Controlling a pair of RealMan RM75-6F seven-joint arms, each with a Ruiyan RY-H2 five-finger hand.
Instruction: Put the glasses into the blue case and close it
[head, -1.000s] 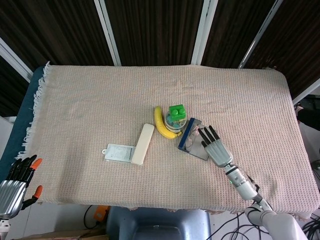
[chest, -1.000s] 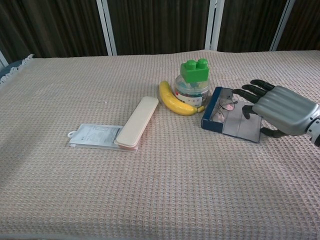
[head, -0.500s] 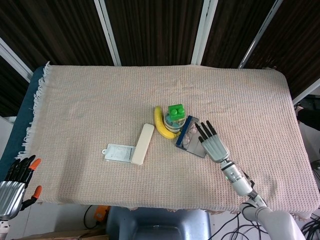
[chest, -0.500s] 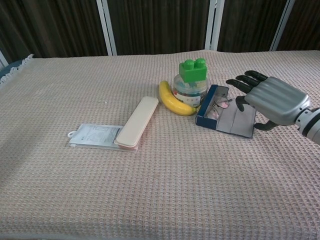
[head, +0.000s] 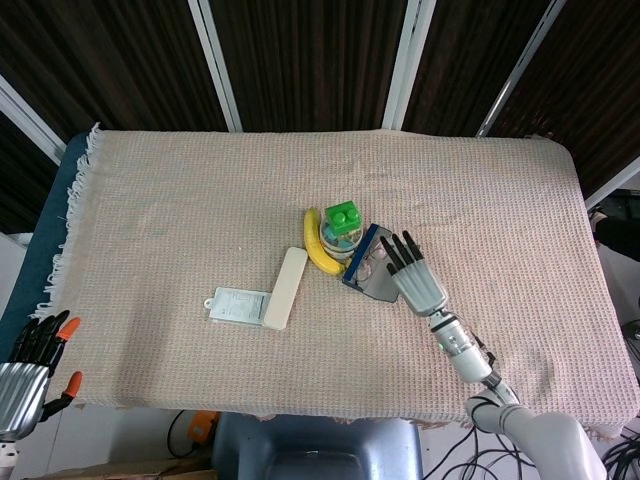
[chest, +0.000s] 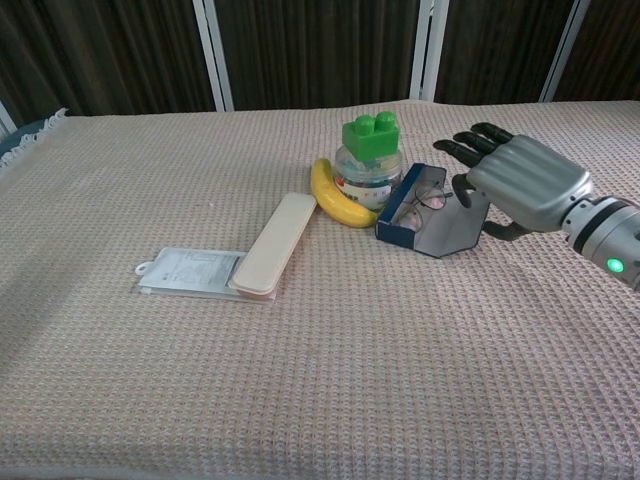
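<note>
Beige waffle-weave cloth covers the whole table, dark slatted panels behind it.

Nearest you: your left hand hangs off the front-left edge, fingers spread, holding nothing. Flat clear plastic packet next, a long cream plastic case lying across its right end.

Mid-table right: your right hand, fingers extended and parted, grasping nothing, pressed against the grey lid flap of the open blue glasses case. Thin wire-frame glasses already sit inside it.

Case's far side butts the yellow banana and the clear jar topped with a green toy brick.

Step in hand looks like closing. Sweep the flap up and over, not sideways; a sideways push would likely just slide the case into the jar. Check temples are tucked before pressing.
</note>
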